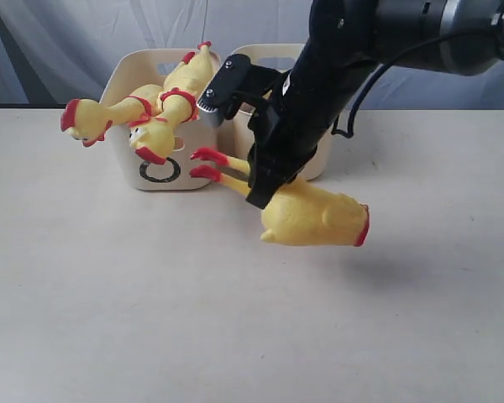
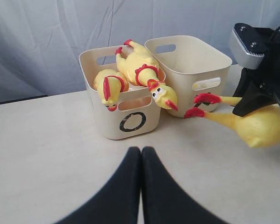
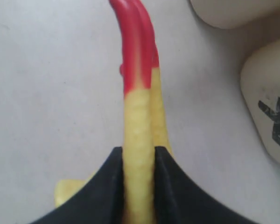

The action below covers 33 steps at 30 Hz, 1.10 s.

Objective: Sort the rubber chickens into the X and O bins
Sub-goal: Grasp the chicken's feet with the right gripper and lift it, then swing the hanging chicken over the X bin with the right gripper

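The right arm's jaws are clenched on the legs of a broken chicken piece (image 1: 315, 220), held off the table (image 1: 109, 319) just before the X bin (image 2: 182, 93). I'd raise it clear of the rim, then release over the middle. The left arm's jaws are pressed together, empty.

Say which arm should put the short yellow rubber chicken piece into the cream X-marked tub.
Right. The right gripper is clamped on the legs of the short yellow rubber chicken piece, beside the cream X-marked plastic tub. The left gripper is shut, empty, and in front of the O-marked tub.
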Available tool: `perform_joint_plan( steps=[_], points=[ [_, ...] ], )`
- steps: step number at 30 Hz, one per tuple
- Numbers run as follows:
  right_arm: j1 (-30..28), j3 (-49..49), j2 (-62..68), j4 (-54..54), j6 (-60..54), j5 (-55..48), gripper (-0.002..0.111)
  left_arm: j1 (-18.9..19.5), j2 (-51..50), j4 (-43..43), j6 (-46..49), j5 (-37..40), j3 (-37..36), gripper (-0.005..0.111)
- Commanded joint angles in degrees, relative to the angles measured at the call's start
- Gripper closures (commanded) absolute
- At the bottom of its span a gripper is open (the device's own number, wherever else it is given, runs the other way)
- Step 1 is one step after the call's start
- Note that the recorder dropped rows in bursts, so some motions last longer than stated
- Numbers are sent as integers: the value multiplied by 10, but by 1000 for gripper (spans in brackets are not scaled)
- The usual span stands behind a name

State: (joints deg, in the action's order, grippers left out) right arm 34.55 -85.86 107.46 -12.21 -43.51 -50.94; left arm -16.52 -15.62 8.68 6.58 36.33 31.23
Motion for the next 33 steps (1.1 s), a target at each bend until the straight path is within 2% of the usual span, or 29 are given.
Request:
perform_joint_plan(
  steps=[1,6,14,24,33],
  points=[
    [-38,-1,-11,-56,30,5,109,3,3,-2,0,-2,-2,107],
    [-85,-1,-12,-178,18,9,109,3,3,-2,0,-2,-2,107],
    [-143,-1,-12,-385,-75,2,109,3,3,-2,0,-2,-2,107],
    [-174,-1,-12,-554,-163,11,109,3,3,-4,-1,-2,-2,107],
    [-175,-1,-12,-675,-263,120,109,3,3,-4,-1,-2,-2,107]
  ],
)
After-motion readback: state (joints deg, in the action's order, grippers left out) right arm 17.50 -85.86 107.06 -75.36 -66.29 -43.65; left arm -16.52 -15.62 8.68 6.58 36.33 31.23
